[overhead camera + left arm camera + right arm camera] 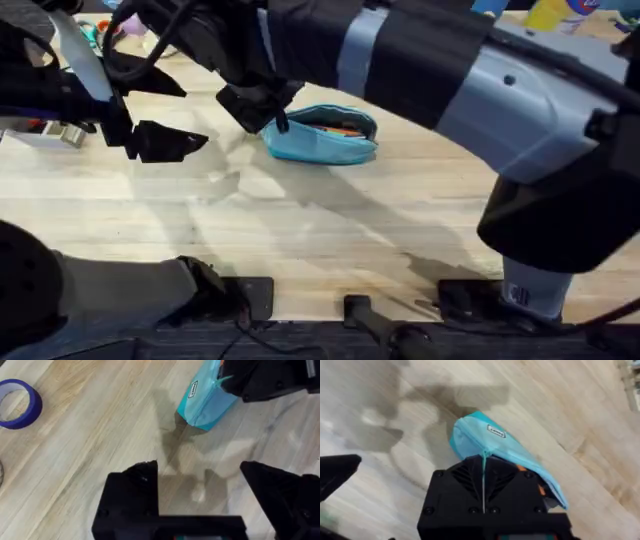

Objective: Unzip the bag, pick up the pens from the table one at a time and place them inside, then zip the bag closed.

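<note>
Bag [322, 135] seen lying on worktop [330, 230], mouth gaping, orange pen [340, 129] lodged inside. Right hand [279, 122] set at bag's left end, fingers pressed together, apparently pinched on zipper pull (its teal cord visible between fingers). Left hand [168, 113] held spread apart above bare wood beside bag, nothing gripped. Bag not pinned by anything: if pull is dragged, whole bag likely slid along instead of zipped. Pen possibly snagged by closing teeth. Tape roll [17, 402] left nearby.

Black arms with pale grey link covers, black cables, black screw-studded grippers [483, 505]
</note>
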Available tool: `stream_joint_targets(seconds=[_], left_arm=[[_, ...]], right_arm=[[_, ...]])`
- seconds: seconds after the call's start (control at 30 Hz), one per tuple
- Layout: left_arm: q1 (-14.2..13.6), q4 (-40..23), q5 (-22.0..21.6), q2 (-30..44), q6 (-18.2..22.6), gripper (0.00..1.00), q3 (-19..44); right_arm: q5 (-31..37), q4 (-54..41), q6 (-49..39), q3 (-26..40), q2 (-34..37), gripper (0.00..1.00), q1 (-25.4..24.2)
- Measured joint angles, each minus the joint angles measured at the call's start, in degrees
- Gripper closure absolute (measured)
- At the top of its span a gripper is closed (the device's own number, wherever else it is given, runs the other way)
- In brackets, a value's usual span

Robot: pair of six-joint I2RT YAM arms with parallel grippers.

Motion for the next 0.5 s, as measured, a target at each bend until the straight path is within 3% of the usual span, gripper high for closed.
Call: stream_joint_targets(seconds=[0.5], left_arm=[[0.00, 0.01, 0.28, 0.00, 0.00, 0.007, -0.01]], right_arm=[[-2.56, -5.44, 3.56, 0.20, 0.00, 0.970, -1.41]])
